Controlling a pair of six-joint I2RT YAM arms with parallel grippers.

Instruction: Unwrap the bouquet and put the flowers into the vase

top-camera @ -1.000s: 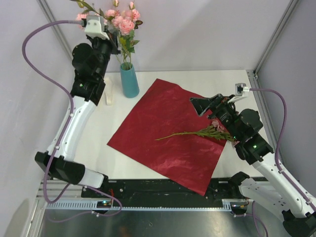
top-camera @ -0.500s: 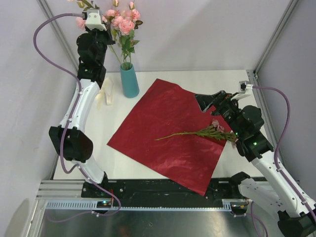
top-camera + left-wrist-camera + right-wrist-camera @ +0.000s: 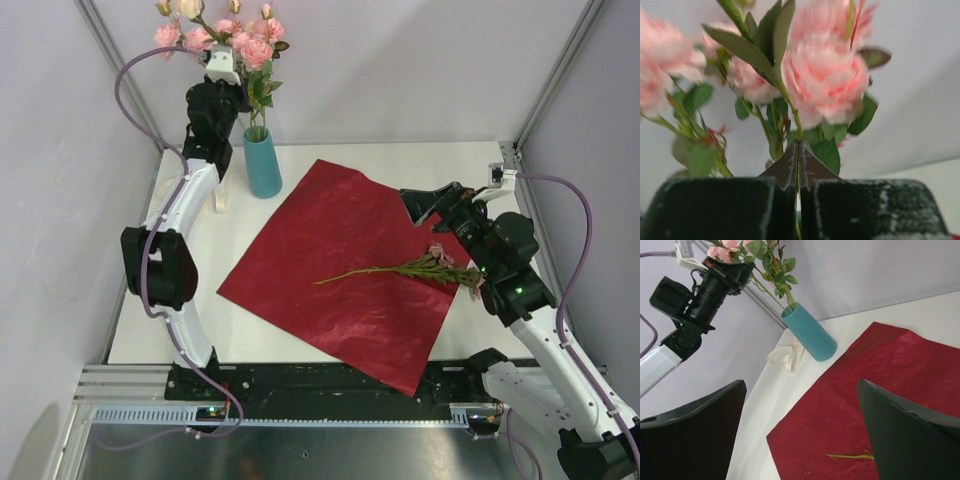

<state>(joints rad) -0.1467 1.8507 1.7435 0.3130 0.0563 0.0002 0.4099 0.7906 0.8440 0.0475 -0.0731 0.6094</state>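
Note:
The teal vase (image 3: 263, 163) stands at the back left with several pink flowers (image 3: 245, 45) rising out of it. My left gripper (image 3: 240, 100) is high above its mouth, shut on a thin green stem (image 3: 798, 122) just below the blooms. One more flower (image 3: 400, 268) lies flat on the spread dark red wrapping paper (image 3: 330, 250). My right gripper (image 3: 430, 205) hovers wide open over the paper's right corner, above that flower's bloom end. The right wrist view shows the vase (image 3: 810, 335), the paper (image 3: 890, 385) and the stem's tip (image 3: 850, 456) between my open fingers (image 3: 801, 385).
The cream ribbon (image 3: 222, 190) lies loose on the white table left of the vase, also in the right wrist view as a ribbon (image 3: 785, 355). Metal frame posts (image 3: 560, 70) and purple walls enclose the back and sides.
My left arm's elbow and wrist have swung right, toward the vase, with the held stem kept over it. The right gripper has shifted slightly sideways and stays open.

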